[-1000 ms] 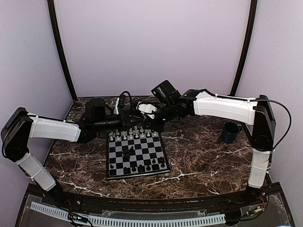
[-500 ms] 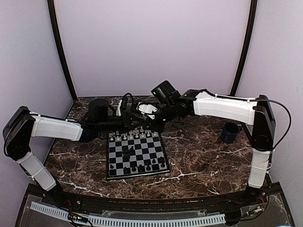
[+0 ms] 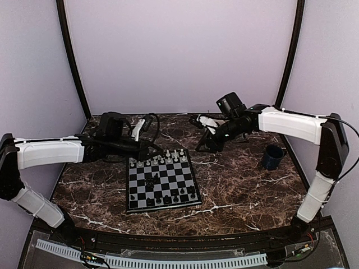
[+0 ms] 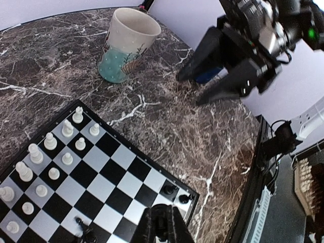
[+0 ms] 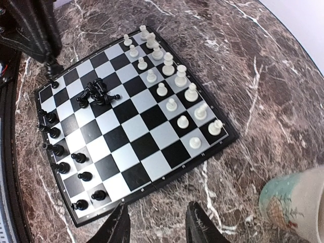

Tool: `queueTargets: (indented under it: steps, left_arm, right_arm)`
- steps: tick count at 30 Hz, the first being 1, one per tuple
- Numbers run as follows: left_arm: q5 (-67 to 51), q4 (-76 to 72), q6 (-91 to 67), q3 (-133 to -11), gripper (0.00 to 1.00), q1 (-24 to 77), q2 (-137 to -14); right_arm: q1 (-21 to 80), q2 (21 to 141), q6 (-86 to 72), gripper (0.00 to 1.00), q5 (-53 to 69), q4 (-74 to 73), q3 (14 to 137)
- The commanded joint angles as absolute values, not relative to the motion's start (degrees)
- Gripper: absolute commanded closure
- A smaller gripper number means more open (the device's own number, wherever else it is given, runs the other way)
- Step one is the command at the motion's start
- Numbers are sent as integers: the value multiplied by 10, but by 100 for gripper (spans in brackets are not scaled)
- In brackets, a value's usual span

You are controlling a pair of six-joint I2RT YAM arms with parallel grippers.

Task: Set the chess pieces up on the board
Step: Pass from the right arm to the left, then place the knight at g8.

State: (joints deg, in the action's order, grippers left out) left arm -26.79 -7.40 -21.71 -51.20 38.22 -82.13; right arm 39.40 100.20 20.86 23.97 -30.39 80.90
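- The fingers (image 4: 150, 230) of the left gripper (image 4: 162, 215) are pressed together, with the tips pointing mostly sideways to the right, above the middle of the board's far edge. We cannot tell whether a piece sits between them.
- The fingers (image 5: 117, 225) of the right gripper (image 5: 157, 207) stand moderately apart with nothing between them. We see them above the table (image 3: 241, 185), just off the board's right edge and clear of it.
- The board lies flat on the table in front of both arms, roughly midway between them.
- The white pieces (image 5: 191, 92) stand upright in two rows along the far end of the board.
- The black pieces (image 5: 59, 150) stand upright along the near end.
- We note a heap (image 5: 96, 92) of further black figures lying tumbled together near the middle of the board, on its left half.
- The cream mug (image 4: 127, 45) stands upright on the table off the far right corner of the board, apart from it and near the right gripper.
- The blue mug (image 3: 273, 157) stands upright on the table, well to the right of the board.
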Motion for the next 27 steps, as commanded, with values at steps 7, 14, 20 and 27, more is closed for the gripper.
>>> queueTargets:
  steps: [7,14,20,27]
  left_arm:
    - [-173,164,-36,-489,98,416,-699]
    - [-96,193,-35,-451,98,489,-656]
    - [-24,184,-74,-420,98,552,-645]
    - [34,194,-118,-392,98,573,-643]
  right_arm:
    - [285,930,197,61,423,-257,706]
    - [284,924,209,62,431,-255,694]
    - [285,927,207,62,440,-255,698]
    - [284,921,208,62,441,-254,693]
